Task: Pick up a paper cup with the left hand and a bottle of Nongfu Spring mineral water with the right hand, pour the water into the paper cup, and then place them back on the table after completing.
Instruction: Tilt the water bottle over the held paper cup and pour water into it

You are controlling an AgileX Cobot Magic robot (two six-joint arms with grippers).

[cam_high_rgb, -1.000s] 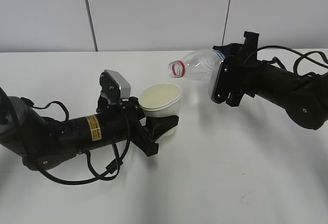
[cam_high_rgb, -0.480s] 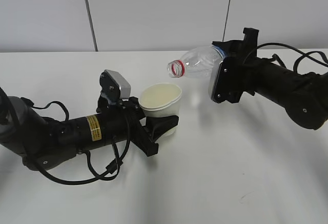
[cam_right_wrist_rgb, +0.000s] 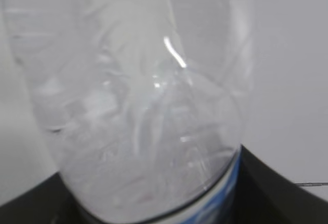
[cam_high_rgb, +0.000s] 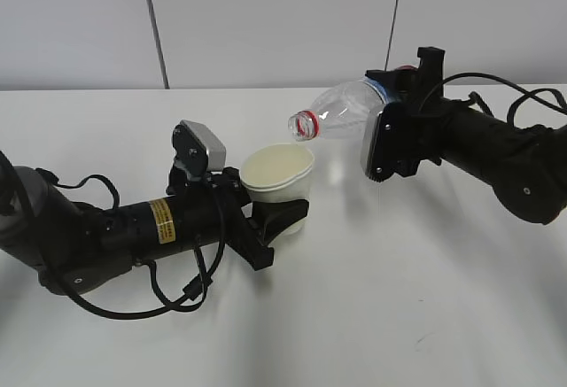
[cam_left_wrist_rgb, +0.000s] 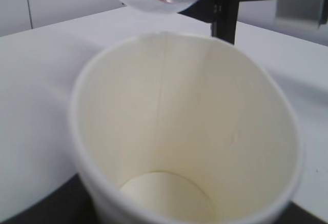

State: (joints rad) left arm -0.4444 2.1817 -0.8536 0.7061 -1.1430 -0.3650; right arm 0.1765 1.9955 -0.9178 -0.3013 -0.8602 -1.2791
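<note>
— Where's the cup?
— My left gripper (cam_high_rgb: 282, 219) clamps the cup (cam_high_rgb: 279, 174) upright above the table (cam_high_rgb: 399, 316).
— And the bottle?
— My right gripper (cam_high_rgb: 390, 130) grips the bottle (cam_high_rgb: 341, 112), tipped, mouth over the rim. Water's hard to see.

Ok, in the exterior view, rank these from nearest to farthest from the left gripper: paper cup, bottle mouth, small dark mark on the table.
1. Paper cup: held in the left gripper, just above it.
2. Bottle mouth: above the cup's rim, up and right.
3. Small dark mark: on the table, far to the lower right.
</note>
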